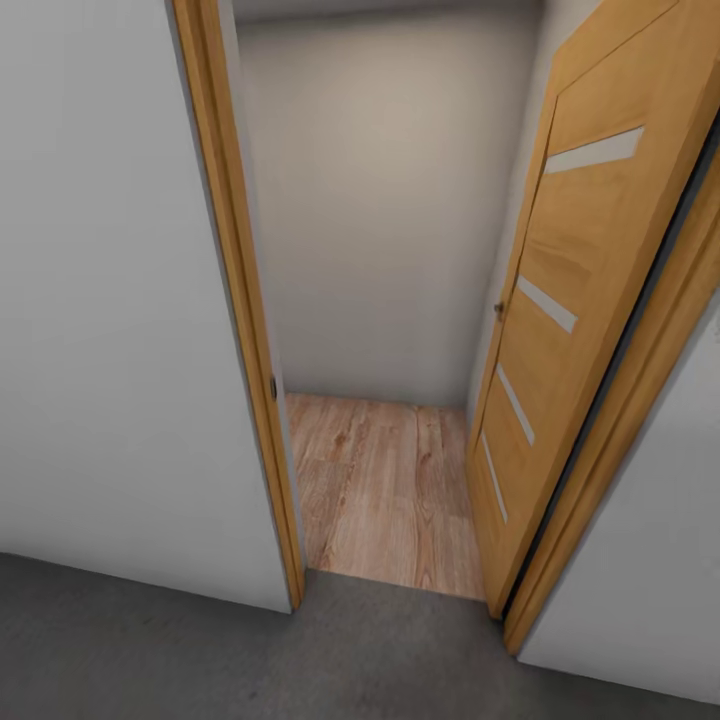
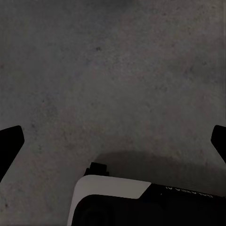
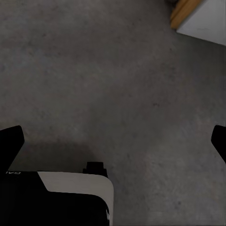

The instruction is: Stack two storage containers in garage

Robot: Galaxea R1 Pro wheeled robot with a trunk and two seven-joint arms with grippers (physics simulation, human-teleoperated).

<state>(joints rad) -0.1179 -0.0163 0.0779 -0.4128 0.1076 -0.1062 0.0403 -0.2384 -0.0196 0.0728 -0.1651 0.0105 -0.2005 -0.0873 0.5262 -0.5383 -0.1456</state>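
Observation:
The storage containers are out of view. I stand on the dark grey concrete floor facing an open doorway that leads onto light wood plank flooring. My left gripper hangs open over bare concrete, its dark fingertips far apart at the picture's sides. In the right wrist view my right gripper is likewise open above the concrete, fingertips spread wide, nothing between them.
The wooden door with pale glass slats stands swung open at the right of the doorway. A wooden frame post and white wall bound the left side. A frame corner and white wall show in the right wrist view.

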